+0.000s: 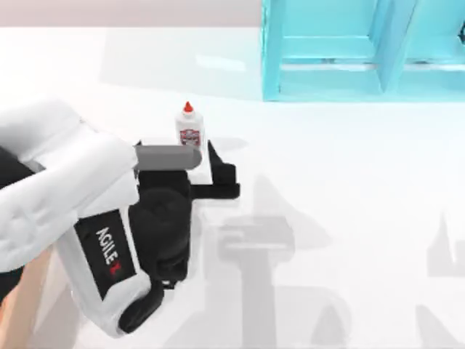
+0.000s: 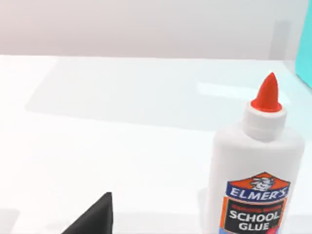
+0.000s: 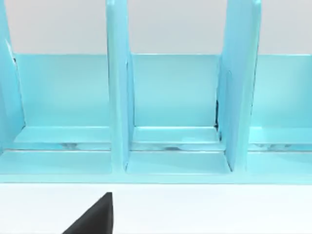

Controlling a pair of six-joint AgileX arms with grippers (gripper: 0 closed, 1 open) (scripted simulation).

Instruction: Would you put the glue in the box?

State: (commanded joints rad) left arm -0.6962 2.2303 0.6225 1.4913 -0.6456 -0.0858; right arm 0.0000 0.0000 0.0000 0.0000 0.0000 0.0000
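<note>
The glue (image 1: 189, 128) is a small white bottle with a red-orange cone cap, standing upright on the white table left of centre. In the left wrist view the glue (image 2: 253, 170) is close up, and its red and blue label reads school glue. My left gripper (image 1: 192, 156) is open and just short of the bottle. One black finger (image 1: 220, 169) stands to the bottle's right, and a black fingertip (image 2: 95, 217) is apart from the bottle. A strip of the box's light wooden rim (image 1: 20, 302) shows under my left arm at the lower left.
A turquoise shelf unit (image 1: 349, 51) stands at the back right. My right arm is parked facing the shelf unit (image 3: 170, 107), with one black fingertip (image 3: 95, 217) over the white table. Open white tabletop lies right of the bottle.
</note>
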